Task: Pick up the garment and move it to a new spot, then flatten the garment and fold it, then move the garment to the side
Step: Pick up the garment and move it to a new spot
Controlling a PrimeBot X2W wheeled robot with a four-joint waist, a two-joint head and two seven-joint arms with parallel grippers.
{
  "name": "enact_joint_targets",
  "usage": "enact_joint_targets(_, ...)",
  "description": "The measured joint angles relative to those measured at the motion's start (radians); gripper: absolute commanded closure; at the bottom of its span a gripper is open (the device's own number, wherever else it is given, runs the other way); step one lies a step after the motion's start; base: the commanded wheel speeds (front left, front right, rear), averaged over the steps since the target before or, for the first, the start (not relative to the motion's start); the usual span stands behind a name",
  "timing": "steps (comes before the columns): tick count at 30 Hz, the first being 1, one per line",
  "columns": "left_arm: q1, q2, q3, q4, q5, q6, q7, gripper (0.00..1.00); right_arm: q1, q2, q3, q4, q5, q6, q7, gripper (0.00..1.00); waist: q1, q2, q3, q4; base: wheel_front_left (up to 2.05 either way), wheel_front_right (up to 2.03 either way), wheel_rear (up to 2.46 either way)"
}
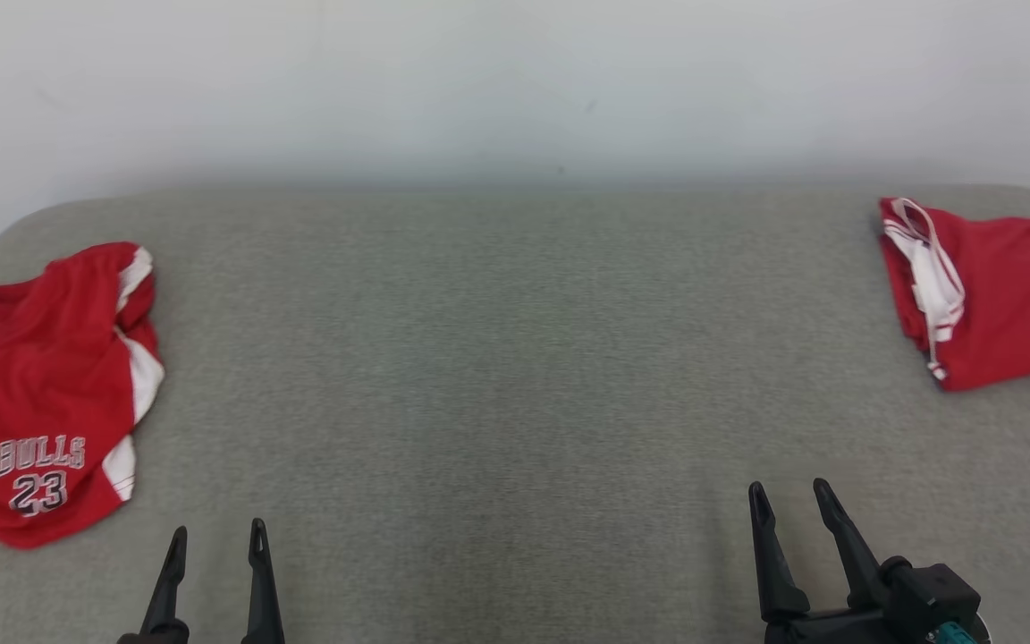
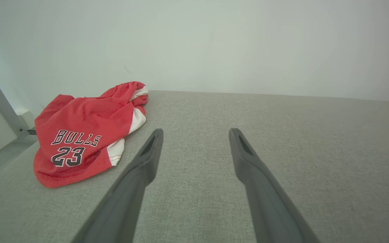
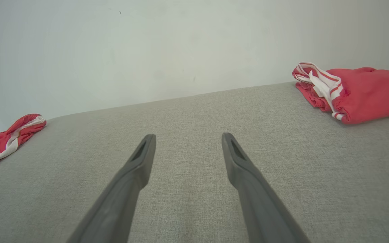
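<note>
Grippers are both hanging wide open over the near edge of the grey tabletop [image 1: 515,358], and the left gripper [image 1: 218,529] and right gripper [image 1: 788,487] are holding nothing. Picking up is looking like the step in hand, not yet begun. The crumpled red Bulls garment [image 1: 41,394] is lying at the left edge, near the left gripper but apart from it. A folded red garment [image 1: 1007,295] is sitting by the far right corner. Next, the left gripper is needing to reach over, come down and pinch a bunched part.

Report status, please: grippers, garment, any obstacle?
Left gripper open, empty. Right gripper open, empty. Bulls garment crumpled at left, untouched. Folded garment far right, no obstacle.
</note>
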Motion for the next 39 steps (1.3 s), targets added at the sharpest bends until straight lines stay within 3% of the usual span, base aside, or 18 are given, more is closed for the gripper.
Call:
enact_joint_targets(9,0.012,0.0,-0.005,0.009,-0.001,0.002,0.0,0.0,0.019,0.0,0.008,-0.002,-0.002,0.0,0.0,0.0,0.0,0.0,-0.008,0.099,0.0,0.0,0.0)
enact_joint_targets(27,0.034,0.0,0.006,0.017,-0.009,0.009,0.0,0.0,0.035,0.001,0.013,0.005,-0.01,0.0,0.0,0.0,-0.0001,0.0,-0.017,0.361,0.0,0.0,0.0)
enact_joint_targets(39,0.037,0.0,0.032,0.018,-0.017,0.003,0.0,0.0,0.035,0.001,0.025,0.007,-0.016,0.0,0.0,0.0,0.0,0.0,-0.02,0.443,0.0,0.0,0.0)
